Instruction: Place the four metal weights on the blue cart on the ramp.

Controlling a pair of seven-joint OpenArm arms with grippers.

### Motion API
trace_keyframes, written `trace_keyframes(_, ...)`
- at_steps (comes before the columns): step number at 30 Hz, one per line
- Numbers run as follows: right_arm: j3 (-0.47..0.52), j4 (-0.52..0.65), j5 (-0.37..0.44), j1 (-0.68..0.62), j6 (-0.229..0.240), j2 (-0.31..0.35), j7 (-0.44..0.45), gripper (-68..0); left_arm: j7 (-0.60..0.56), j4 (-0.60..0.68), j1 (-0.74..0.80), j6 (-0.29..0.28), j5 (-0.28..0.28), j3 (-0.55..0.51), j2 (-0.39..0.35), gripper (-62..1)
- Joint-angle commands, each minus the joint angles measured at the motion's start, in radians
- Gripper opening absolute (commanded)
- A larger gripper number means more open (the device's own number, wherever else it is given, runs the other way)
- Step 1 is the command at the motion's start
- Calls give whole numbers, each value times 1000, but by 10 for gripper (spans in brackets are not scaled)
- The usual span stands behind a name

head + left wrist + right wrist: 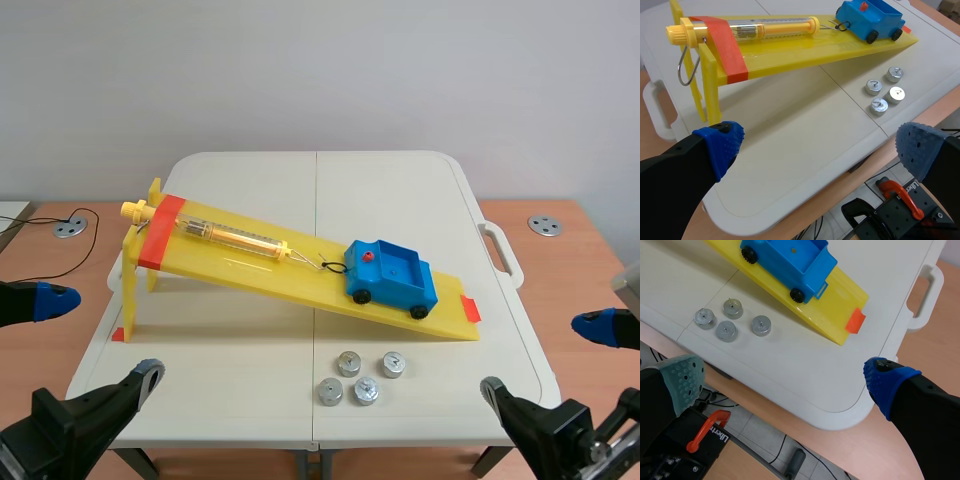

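A blue cart (390, 275) sits low on the yellow ramp (250, 268), its bed holding nothing. Its front is hooked to a yellow spring scale (235, 237) lying up the slope. Four round metal weights (358, 377) stand in a cluster on the white table just in front of the ramp's low end. In the left wrist view my left gripper (820, 150) is open over the table's near left edge, with the weights (885, 90) ahead to its right. My right gripper (785, 380) is open by the near right corner, with the weights (730, 320) and the cart (785, 260) ahead.
The white folding table (250, 420) rests on a wooden desk and has a carry handle (503, 250) on its right side. The ramp's tall legs (130, 290) stand at the left. A black cable (60, 220) and grey discs (545, 225) lie on the wood.
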Motion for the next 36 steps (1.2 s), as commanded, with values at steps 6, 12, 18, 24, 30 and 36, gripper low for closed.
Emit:
trace_keyframes(6,35,74,21,9,-15,38,104,-15,-152,73,16,-19,-77,-12,-11,14)
trace_keyframes(12,35,74,21,12,-15,38,101,-14,-152,73,16,-19,-77,-12,-11,14)
trace_keyframes(18,35,73,21,12,-15,38,85,-15,-148,73,16,-19,-77,-12,-11,14)
trace_keyframes(24,35,73,21,12,-15,38,63,-15,-94,73,15,-19,-77,-12,-11,14)
trace_keyframes(30,34,73,22,48,-11,9,-6,-15,1,73,-14,-19,-76,-12,1,14)
trace_keyframes(36,3,73,22,106,-9,-35,-71,-15,53,73,-52,-19,-74,-12,48,-2)
